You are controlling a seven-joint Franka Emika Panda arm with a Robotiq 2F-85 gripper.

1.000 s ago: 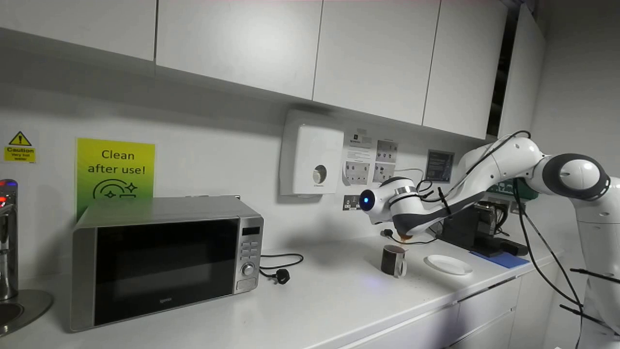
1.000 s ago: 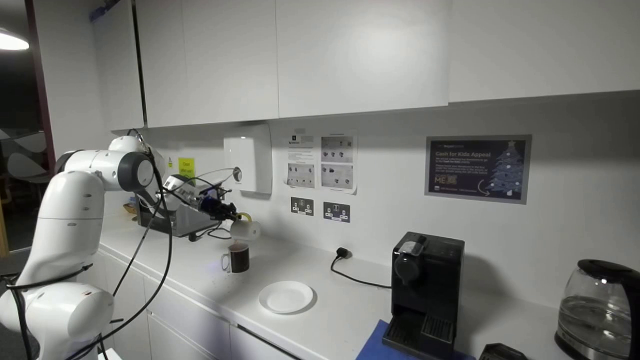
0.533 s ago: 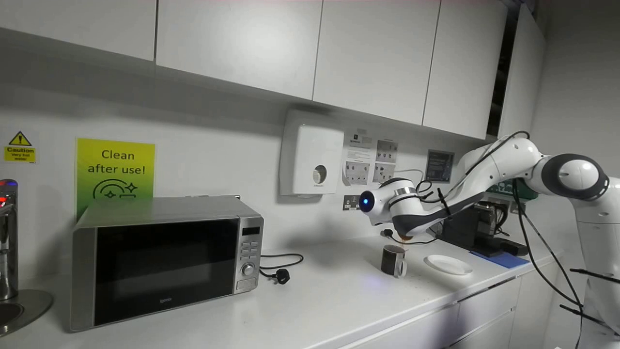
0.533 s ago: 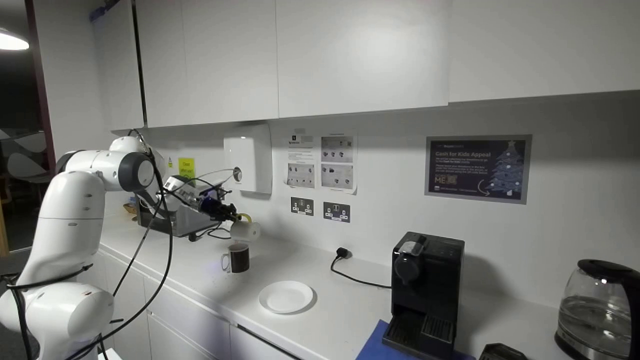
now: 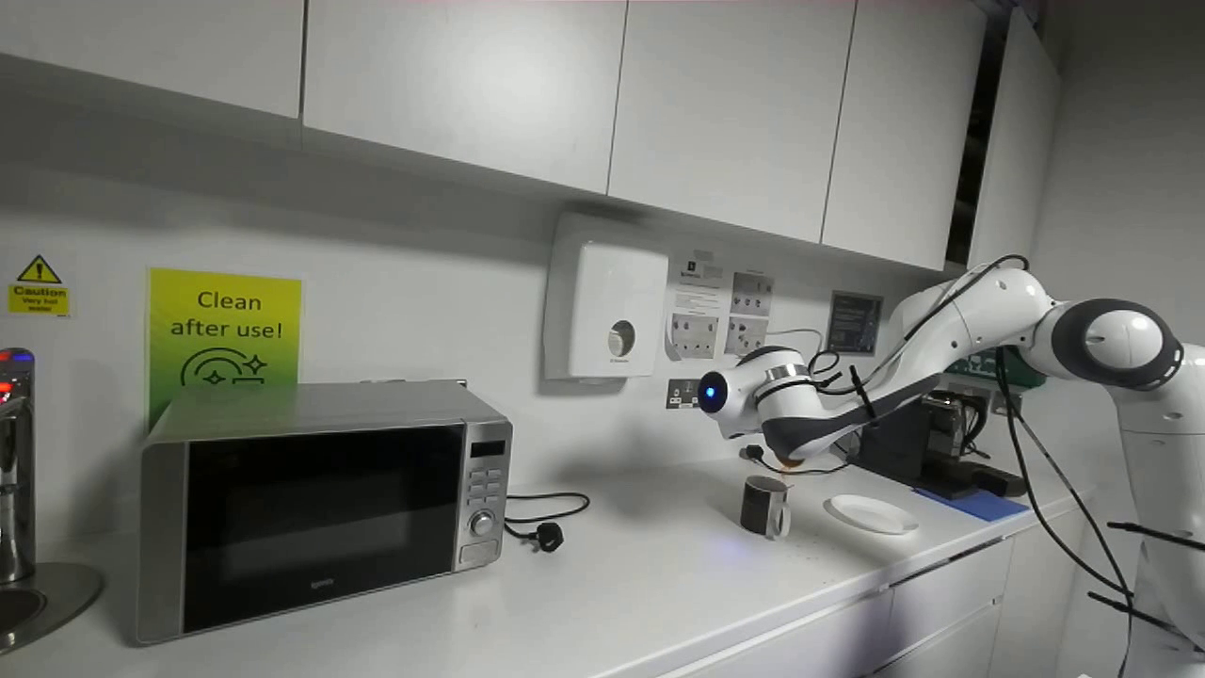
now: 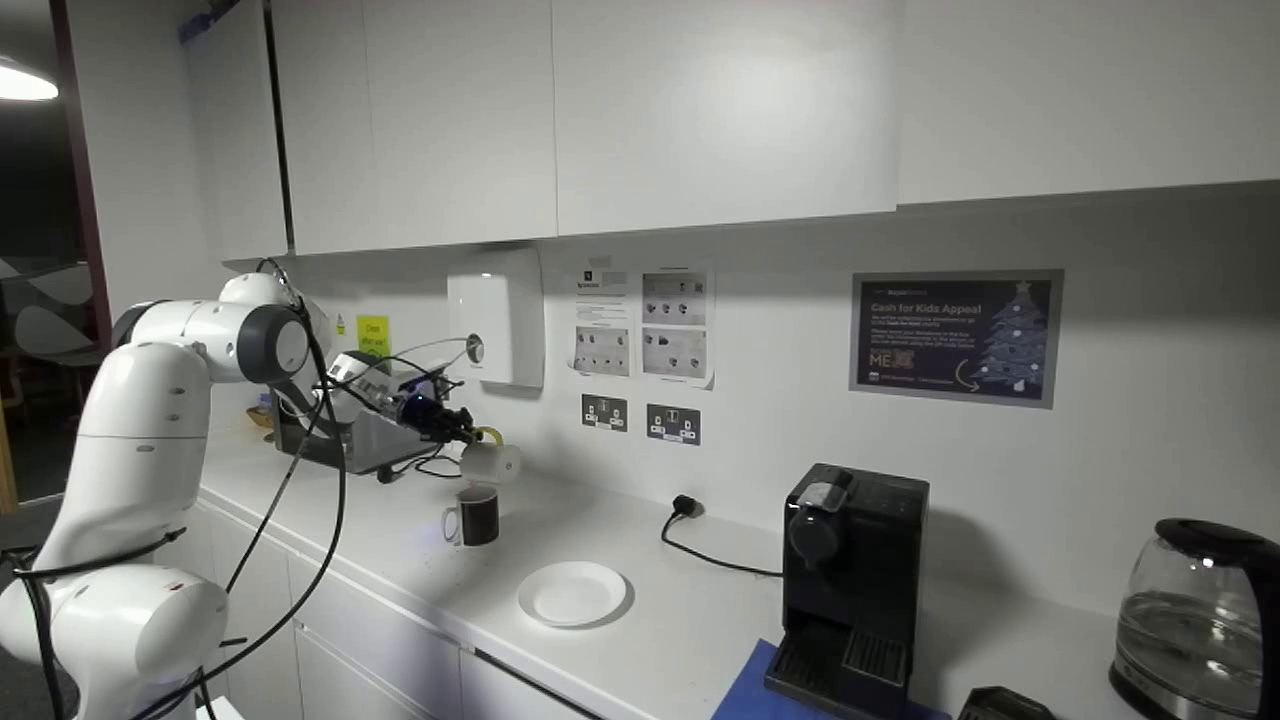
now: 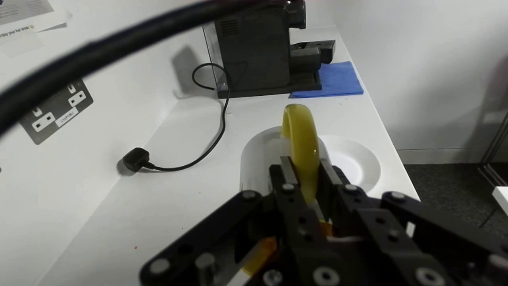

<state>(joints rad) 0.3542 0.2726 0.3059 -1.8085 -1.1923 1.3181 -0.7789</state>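
A kitchenette (microwave, coffee machine).

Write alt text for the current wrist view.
A black two-finger gripper pinches the curved yellow handle of a white cylindrical mug. Beyond, on a white counter, are a round white plate, partly hidden, and a boxy black coffee machine with a blue cloth at its base.

Arm bent, forearm sloping down — end effector clamped; fingers nearly together.
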